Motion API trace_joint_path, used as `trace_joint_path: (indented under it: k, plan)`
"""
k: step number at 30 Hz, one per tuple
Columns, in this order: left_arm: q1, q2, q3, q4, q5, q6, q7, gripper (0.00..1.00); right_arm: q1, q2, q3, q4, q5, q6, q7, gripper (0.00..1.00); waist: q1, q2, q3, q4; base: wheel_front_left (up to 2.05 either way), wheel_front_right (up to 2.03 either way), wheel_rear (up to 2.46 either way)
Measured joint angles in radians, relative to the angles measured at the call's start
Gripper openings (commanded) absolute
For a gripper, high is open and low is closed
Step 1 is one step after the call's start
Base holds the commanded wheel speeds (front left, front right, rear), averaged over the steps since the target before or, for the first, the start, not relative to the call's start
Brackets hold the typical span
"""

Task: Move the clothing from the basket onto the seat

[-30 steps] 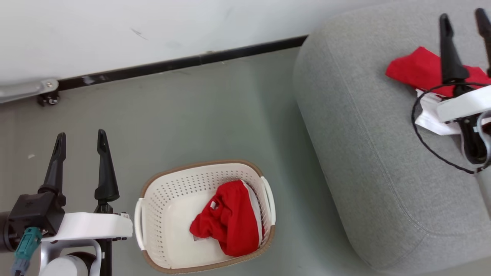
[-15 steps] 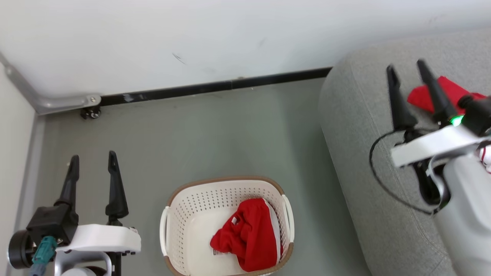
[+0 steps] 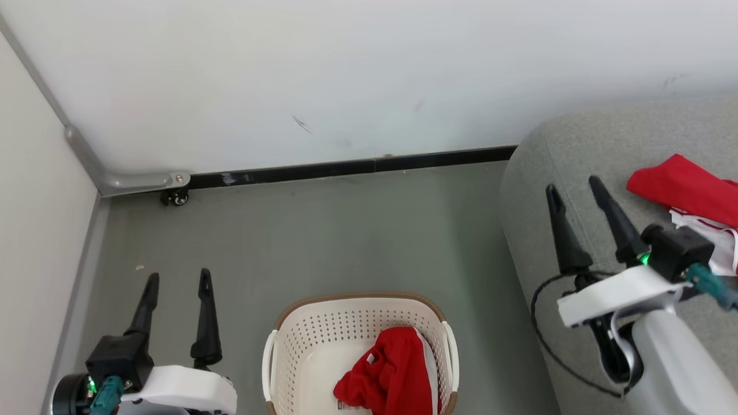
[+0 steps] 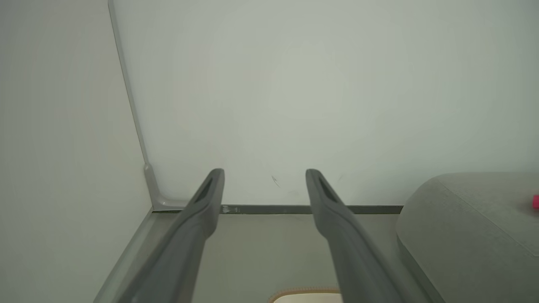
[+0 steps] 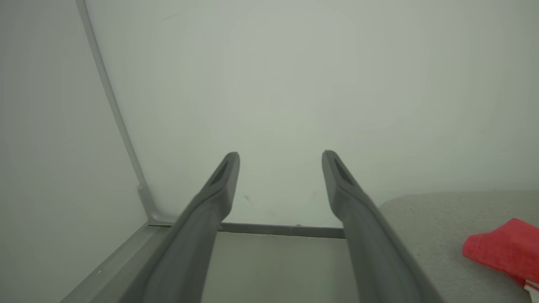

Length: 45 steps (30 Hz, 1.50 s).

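Observation:
The cream basket (image 3: 297,340) with a brown rim stands on the floor at the bottom middle of the head view, and a red garment (image 3: 392,377) lies crumpled in its right half. Another red and white garment (image 3: 689,199) rests on the grey seat (image 3: 536,190) at the right; it also shows in the right wrist view as the garment (image 5: 503,250) on the seat (image 5: 433,219). My right gripper (image 3: 573,190) hangs open and empty over the seat's left edge, left of that garment. My left gripper (image 3: 177,280) is open and empty, left of the basket.
A white wall (image 3: 346,75) with a black baseboard (image 3: 357,168) runs across the back. A side wall (image 3: 34,202) closes the left, with a grey corner trim (image 3: 115,181) and a small caster (image 3: 176,197). Grey-green floor (image 3: 346,230) lies between the basket and the wall.
The camera has tilted up and swung left, so the whole picture shifted down and right. My right gripper has drawn back left off the garment on the seat, open throughout.

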Motion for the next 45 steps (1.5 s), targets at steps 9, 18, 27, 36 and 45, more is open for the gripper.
trace_joint_path:
  k: [9, 18, 27, 36, 45]
  plan:
    - [0.01, -0.01, -0.028, 0.036, 0.0, -0.014, -0.003, 1.0, 0.138, 0.083, -0.037, -0.01, -0.044, 0.0, 0.0, 1.0, 0.0, 0.0, -0.041, 0.023, 0.0, 0.0, 0.0]
    - [0.018, -0.013, -0.041, 0.066, 0.001, -0.022, -0.003, 1.0, 0.225, 0.117, -0.045, -0.036, -0.063, 0.0, 0.02, 1.0, 0.0, 0.0, -0.067, 0.035, 0.0, 0.0, 0.0]
    - [0.027, -0.02, -0.053, 0.096, 0.001, -0.022, -0.003, 1.0, 0.293, 0.131, -0.062, -0.071, -0.09, 0.0, 0.047, 1.0, 0.0, 0.0, -0.074, 0.042, 0.0, 0.0, 0.0]
    - [0.027, -0.021, -0.055, 0.107, 0.001, -0.023, -0.006, 1.0, 0.342, 0.14, -0.068, -0.107, -0.103, 0.0, 0.074, 1.0, 0.0, 0.0, -0.074, 0.045, 0.0, 0.0, 0.0]
    - [0.027, -0.021, -0.055, 0.123, 0.001, -0.026, -0.011, 1.0, 0.37, 0.142, -0.068, -0.144, -0.107, 0.0, 0.094, 1.0, -0.0001, 0.0, -0.077, 0.044, 0.0, 0.0, 0.0]
